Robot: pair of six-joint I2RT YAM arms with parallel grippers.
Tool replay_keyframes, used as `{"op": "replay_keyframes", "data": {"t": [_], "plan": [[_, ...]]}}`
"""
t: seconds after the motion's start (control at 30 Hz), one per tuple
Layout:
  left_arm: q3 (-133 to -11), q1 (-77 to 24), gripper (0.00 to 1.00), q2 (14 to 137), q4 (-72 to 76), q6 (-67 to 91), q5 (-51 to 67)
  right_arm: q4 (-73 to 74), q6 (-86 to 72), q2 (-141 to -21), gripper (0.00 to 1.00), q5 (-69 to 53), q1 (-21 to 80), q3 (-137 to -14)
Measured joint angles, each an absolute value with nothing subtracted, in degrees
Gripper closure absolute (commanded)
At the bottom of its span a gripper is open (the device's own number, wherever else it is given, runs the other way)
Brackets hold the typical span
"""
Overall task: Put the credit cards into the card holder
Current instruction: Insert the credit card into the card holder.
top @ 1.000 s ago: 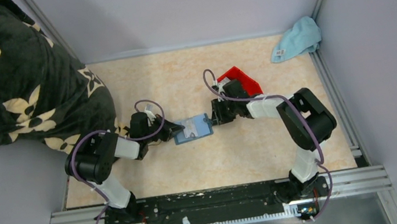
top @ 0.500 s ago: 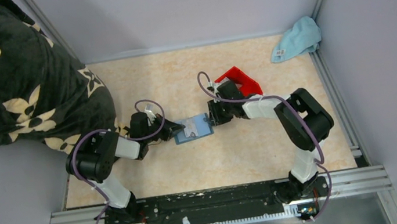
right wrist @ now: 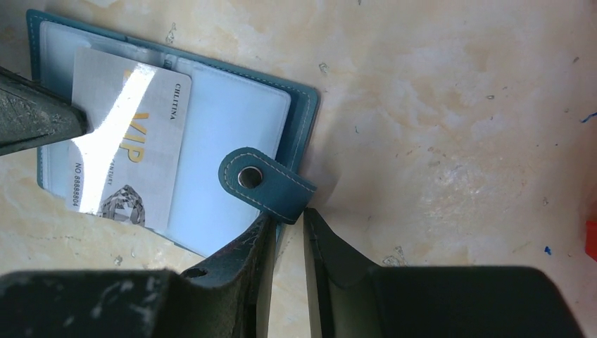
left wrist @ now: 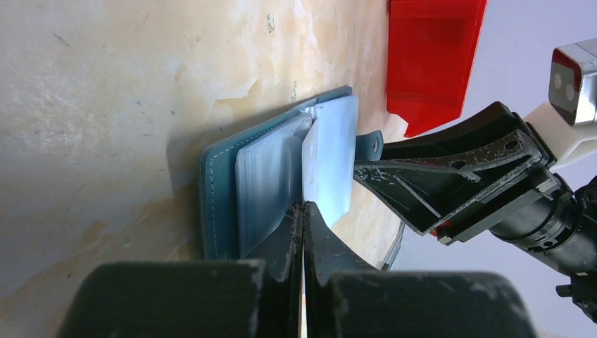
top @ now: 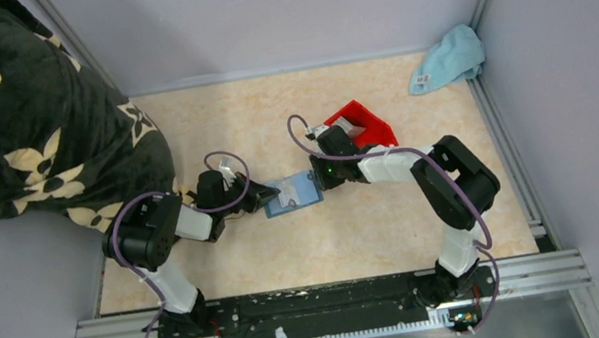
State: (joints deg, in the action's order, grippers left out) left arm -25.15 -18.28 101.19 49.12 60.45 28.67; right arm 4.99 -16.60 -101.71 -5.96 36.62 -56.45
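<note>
The teal card holder [top: 304, 195] lies open on the table, its clear sleeves up [right wrist: 232, 120]. A silver VIP credit card [right wrist: 127, 141] rests on its left sleeve, partly over the edge. My left gripper [left wrist: 304, 211] is shut on that card's edge [left wrist: 329, 158]; it sits just left of the holder in the top view [top: 269, 196]. My right gripper [right wrist: 288, 224] stands at the holder's right edge [top: 317, 175], jaws a narrow gap apart, tips touching the snap tab [right wrist: 264, 183]. The tab's end and the holder's edge show in the gap. More cards lie in the red bin.
A red plastic bin [top: 358, 123] stands just behind my right gripper, also in the left wrist view [left wrist: 433, 56]. A light blue cloth [top: 447, 58] lies in the far right corner. A dark flowered blanket [top: 14, 112] covers the far left.
My right gripper has hardly moved from its place by the holder's snap tab. My left gripper and the card have hardly moved.
</note>
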Motion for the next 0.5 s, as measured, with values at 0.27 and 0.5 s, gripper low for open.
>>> {"op": "replay_keyframes", "data": {"t": [0.27,0.5], "plan": [[-25.17,-19.14,1.00,101.45,49.32,60.40,28.62,5.96,-16.05,-102.17,0.79,-3.73,37.41,-57.41],[-26.20,-20.60,1.00,101.47,48.23,59.07,28.40,6.02,-15.62,-102.28,0.79,-2.85,37.82,-57.56]]}}
